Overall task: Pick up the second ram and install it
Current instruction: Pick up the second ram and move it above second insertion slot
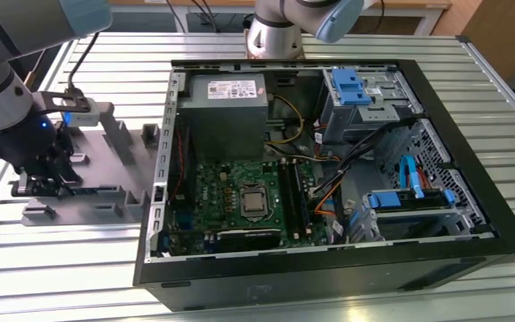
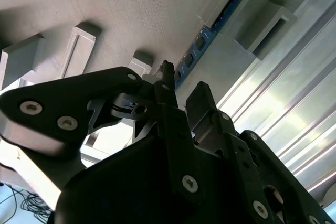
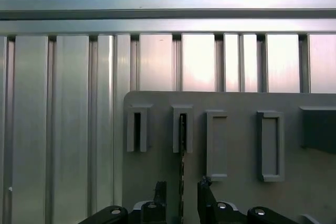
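Blue ram [image 2: 210, 31] mostly exposed in holder [image 2: 131, 14], gripper [image 2: 183, 78] astride

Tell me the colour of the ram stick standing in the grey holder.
The second ram is blue, best seen in the second wrist view.

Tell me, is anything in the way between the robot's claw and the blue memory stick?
Nothing visible is. The gripper straddles the blue RAM stick, one finger on each side, and the stick stands on edge in a slot of the grey holder.
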Available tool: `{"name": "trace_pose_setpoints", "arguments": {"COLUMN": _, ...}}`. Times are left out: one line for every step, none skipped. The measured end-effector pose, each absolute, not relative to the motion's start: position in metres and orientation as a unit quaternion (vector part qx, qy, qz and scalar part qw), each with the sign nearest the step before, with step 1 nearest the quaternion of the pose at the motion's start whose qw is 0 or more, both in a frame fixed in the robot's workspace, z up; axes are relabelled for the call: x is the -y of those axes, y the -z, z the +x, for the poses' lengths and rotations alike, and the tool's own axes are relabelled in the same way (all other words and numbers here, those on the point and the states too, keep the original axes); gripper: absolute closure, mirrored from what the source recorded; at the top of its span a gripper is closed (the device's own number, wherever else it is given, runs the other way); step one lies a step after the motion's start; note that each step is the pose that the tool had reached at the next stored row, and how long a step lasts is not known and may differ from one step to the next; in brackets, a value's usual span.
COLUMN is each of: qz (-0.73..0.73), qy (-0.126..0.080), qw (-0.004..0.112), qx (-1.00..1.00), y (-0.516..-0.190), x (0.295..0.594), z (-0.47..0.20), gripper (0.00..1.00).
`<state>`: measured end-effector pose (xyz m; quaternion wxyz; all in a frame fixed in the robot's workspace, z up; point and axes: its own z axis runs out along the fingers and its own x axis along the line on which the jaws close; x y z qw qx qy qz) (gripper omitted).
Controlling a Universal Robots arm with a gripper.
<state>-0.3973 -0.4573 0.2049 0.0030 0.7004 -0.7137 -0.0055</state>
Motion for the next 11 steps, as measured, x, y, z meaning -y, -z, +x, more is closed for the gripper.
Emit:
{"name": "trace_pose_setpoints", "arguments": {"qz": 0.7, "qy": 0.006, "qw": 0.003, "qx": 0.714, "y": -0.2037, "x": 0.4575, "z": -0.3973, "gripper": 0.63}}
{"name": "trace_pose_setpoints", "arguments": {"qz": 0.7, "qy": 0.005, "qw": 0.003, "qx": 0.714, "y": -0.2027, "x": 0.4577, "z": -0.3973, "gripper": 0.63}}
{"name": "trace_pose_setpoints", "arguments": {"qz": 0.7, "qy": 0.005, "qw": 0.003, "qx": 0.714, "y": -0.2017, "x": 0.4578, "z": -0.3973, "gripper": 0.63}}
{"name": "trace_pose_setpoints", "arguments": {"qz": 0.7, "qy": 0.005, "qw": 0.003, "qx": 0.714, "y": -0.2008, "x": 0.458, "z": -0.3973, "gripper": 0.63}}
{"name": "trace_pose_setpoints", "arguments": {"qz": 0.7, "qy": 0.005, "qw": 0.003, "qx": 0.714, "y": -0.2, "x": 0.4582, "z": -0.3973, "gripper": 0.63}}
{"name": "trace_pose_setpoints", "arguments": {"qz": 0.7, "qy": 0.005, "qw": 0.003, "qx": 0.714, "y": -0.199, "x": 0.4583, "z": -0.3973, "gripper": 0.63}}
{"name": "trace_pose_setpoints", "arguments": {"qz": 0.7, "qy": 0.005, "qw": 0.003, "qx": 0.714, "y": -0.1982, "x": 0.4584, "z": -0.3973, "gripper": 0.63}}
{"name": "trace_pose_setpoints", "arguments": {"qz": 0.7, "qy": 0.005, "qw": 0.003, "qx": 0.714, "y": -0.1974, "x": 0.4585, "z": -0.3973, "gripper": 0.63}}
{"name": "trace_pose_setpoints", "arguments": {"qz": 0.7, "qy": 0.005, "qw": 0.003, "qx": 0.714, "y": -0.1967, "x": 0.4586, "z": -0.3973, "gripper": 0.63}}
{"name": "trace_pose_setpoints", "arguments": {"qz": 0.7, "qy": 0.005, "qw": 0.003, "qx": 0.714, "y": -0.1962, "x": 0.4586, "z": -0.3973, "gripper": 0.64}}
{"name": "trace_pose_setpoints", "arguments": {"qz": 0.7, "qy": 0.005, "qw": 0.003, "qx": 0.714, "y": -0.1957, "x": 0.4586, "z": -0.3973, "gripper": 0.64}}
